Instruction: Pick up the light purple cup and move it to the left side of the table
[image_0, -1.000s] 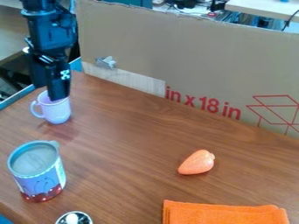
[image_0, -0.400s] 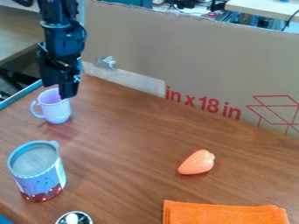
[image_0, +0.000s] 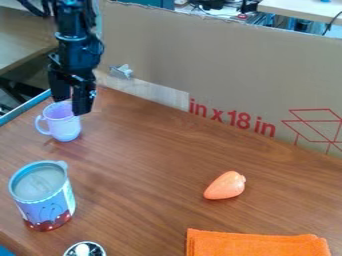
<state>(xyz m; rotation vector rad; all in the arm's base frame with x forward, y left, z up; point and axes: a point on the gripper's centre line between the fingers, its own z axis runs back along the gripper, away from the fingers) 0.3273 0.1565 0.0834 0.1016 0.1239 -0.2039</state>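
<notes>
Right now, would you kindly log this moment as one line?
gripper: open, by lilac mug | contact: cannot tell | mug: upright | tin: nearer camera than mug | orange toy: beyond orange cloth

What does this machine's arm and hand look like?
The arm is black and glossy, with rounded housings and black cable beside its upper part. The gripper is also black, with two chunky, blocky fingers and small white markings on one.
</notes>
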